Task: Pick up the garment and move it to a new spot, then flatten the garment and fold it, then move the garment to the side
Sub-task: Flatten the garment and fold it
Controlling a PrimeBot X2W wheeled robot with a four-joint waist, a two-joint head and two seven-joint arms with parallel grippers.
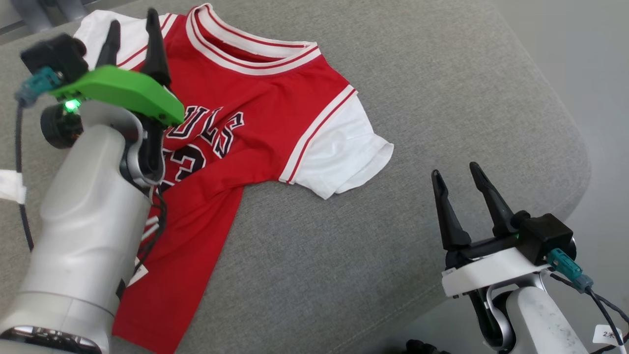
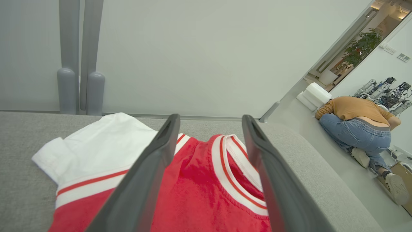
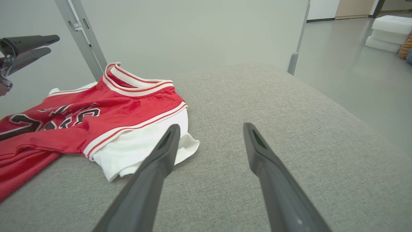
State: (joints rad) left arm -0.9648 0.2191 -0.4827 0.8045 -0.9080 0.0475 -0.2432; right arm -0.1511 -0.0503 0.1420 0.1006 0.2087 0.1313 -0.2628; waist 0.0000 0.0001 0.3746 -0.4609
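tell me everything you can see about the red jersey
The jersey is a small red sports top with a white, red-striped collar, short white sleeves and dark, white-edged lettering on the chest. It lies front up on the grey cushion, collar away from the robot. It is not flat: a crease crosses its middle and the lower body is skewed. The left pincer hangs open over its shoulder, gripping nothing.

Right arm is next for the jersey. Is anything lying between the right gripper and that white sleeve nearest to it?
Nothing visible does. The right gripper is open, and the stretch of grey cushion between it and the near white sleeve of the jersey is bare.
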